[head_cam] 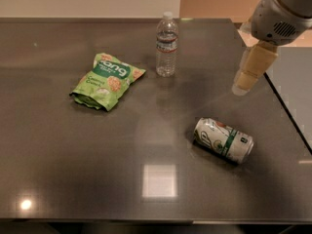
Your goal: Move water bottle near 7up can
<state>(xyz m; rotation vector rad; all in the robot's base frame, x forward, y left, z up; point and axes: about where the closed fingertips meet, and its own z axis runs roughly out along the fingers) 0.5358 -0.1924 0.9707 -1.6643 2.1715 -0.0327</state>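
Observation:
The water bottle (pixel 166 45), clear with a white cap and a thin label band, stands upright at the back middle of the dark table (pixel 58 169). The 7up can (pixel 224 140), white and silver with a green band, lies on its side at the front right. My gripper (pixel 247 73) hangs at the right, above the table, up and to the right of the can and well to the right of the bottle. It holds nothing that I can see.
A green snack bag (pixel 107 80) lies left of the bottle. The table's right edge (pixel 287 111) runs diagonally close under my arm. A bright light reflection (pixel 159 181) shows on the table front.

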